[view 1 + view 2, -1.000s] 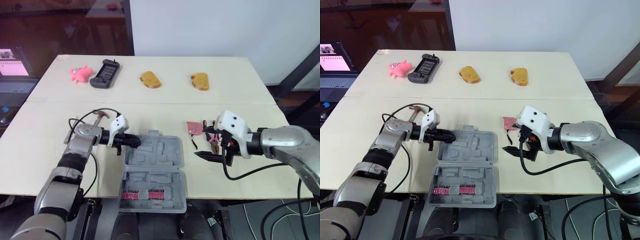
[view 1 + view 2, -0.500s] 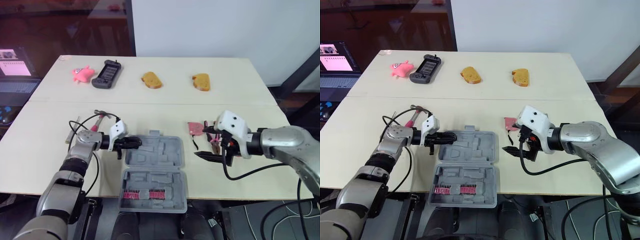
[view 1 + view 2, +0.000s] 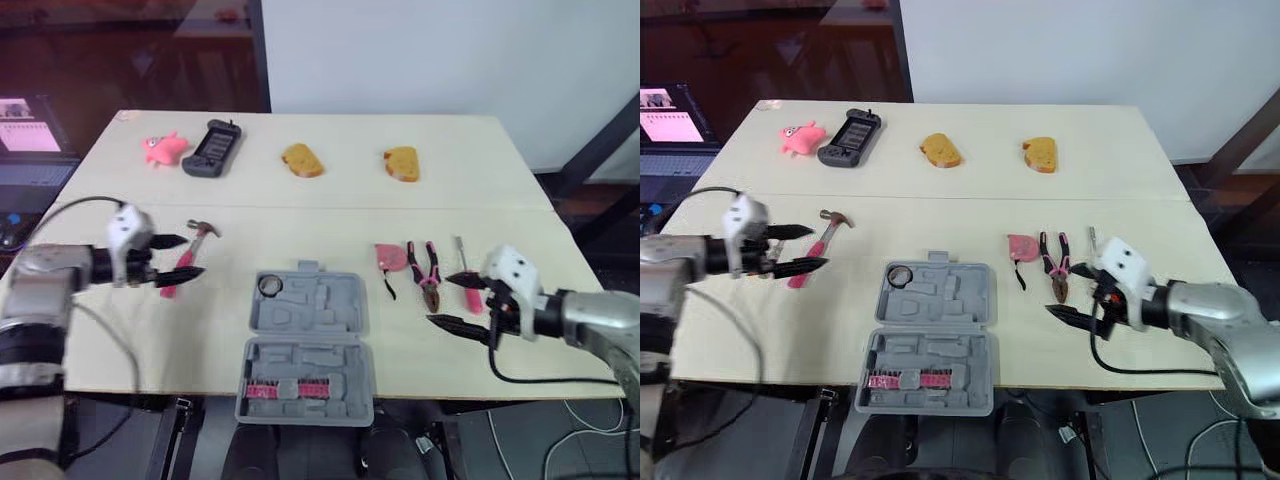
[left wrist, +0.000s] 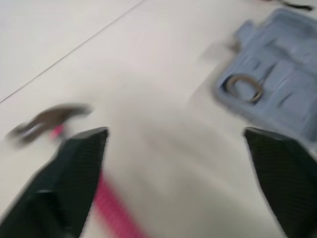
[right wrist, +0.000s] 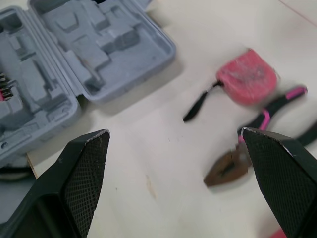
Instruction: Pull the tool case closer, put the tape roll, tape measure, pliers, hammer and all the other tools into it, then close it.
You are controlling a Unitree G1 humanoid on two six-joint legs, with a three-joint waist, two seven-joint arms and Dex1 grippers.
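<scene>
The left gripper (image 3: pixel 192 255) is spread open and holds nothing. It is seen low over the pink handle of the hammer (image 3: pixel 820 238), which lies between its two fingers or just beside the nearer one; whether it is touched cannot be told. Half a second ago this gripper was stretched to the far left corner of the open tool case (image 3: pixel 330 312). It is now drawn back to the left, and the tape roll (image 3: pixel 270 286) is seen lying in that corner pocket. The tape roll can therefore be counted as packed, and the hammer is still to be packed. The right gripper (image 3: pixel 441 300) is open and empty too. Earlier it was placed over the pliers (image 3: pixel 428 276) and hid them; now it is pulled toward the right, so the pliers and a red screwdriver (image 3: pixel 464 276) are uncovered, with the pink tape measure (image 3: pixel 390 257) just beside them. These three tools lie on the table (image 3: pixel 300 220) to the right of the case, which is not moved and is not yet closed.
</scene>
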